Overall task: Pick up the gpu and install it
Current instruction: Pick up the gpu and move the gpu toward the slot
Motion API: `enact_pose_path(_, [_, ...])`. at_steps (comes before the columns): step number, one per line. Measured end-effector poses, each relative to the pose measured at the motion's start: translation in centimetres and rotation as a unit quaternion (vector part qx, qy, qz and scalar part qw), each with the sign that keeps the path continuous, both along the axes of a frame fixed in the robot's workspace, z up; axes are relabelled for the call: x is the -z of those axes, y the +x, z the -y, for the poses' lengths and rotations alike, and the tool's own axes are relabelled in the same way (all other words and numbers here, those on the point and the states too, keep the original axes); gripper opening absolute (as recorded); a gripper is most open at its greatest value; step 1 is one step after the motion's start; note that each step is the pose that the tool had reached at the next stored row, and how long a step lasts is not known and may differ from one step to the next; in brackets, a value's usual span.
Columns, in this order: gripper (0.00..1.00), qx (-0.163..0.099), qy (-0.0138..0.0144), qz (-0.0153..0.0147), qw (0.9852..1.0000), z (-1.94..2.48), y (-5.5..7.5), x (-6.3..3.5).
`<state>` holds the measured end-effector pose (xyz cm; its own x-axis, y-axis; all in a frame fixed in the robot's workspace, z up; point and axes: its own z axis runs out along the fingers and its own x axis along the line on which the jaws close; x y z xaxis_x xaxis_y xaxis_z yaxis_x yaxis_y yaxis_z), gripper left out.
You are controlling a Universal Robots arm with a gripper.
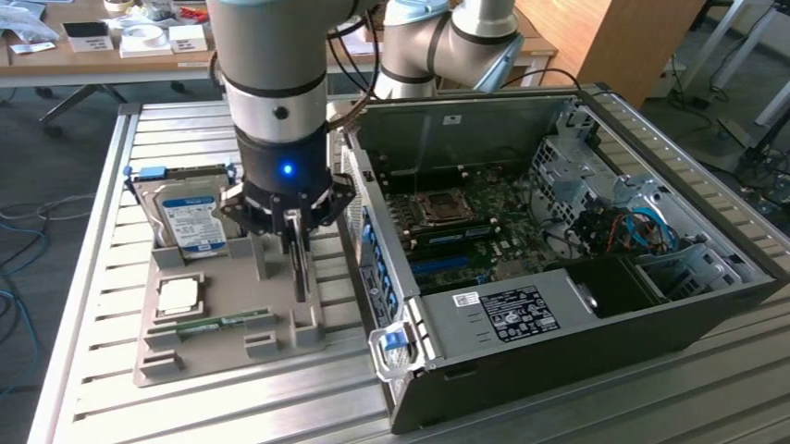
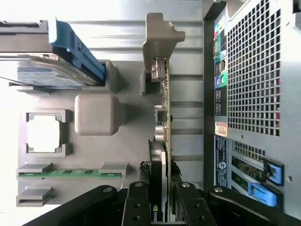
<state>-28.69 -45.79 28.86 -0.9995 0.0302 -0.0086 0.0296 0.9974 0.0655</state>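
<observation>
My gripper (image 2: 161, 190) clamps the thin dark gpu card (image 2: 162, 117), edge-up above the grey plastic tray (image 1: 222, 356), long axis running between my 2 fingers (image 2: 136, 203)

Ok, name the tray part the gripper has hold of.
The gpu, on edge in the gripper's grip; the hard drive, CPU and memory stick sit untouched.

Slatted aluminium bench top (image 1: 185, 407) across the near part of the scene. Beyond it, far at the exterior view's left: light wooden desk (image 1: 111, 63) carrying small white boxes (image 1: 185, 39) and a tape roll (image 1: 144, 35), dark chair base (image 1: 74, 102) beneath. Far at the exterior view's right: tall wooden panel (image 1: 617, 42), pale metal legs (image 1: 741, 46) past it. Grey floor (image 1: 50, 157), loose blue and white cables (image 1: 25, 222) on it at the left. Bright lighting, glare on the slats.
</observation>
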Motion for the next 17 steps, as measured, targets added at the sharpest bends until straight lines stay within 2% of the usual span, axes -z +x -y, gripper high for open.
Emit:
enact_pose_path(5, [0.27, 0.000, 0.0000, 0.0000, 1.0000, 0.00, 0.0, -1.74])
enact_pose_path(17, [0.27, 0.000, 0.0001, 0.0000, 1.0000, 0.00, 0.1, -4.94])
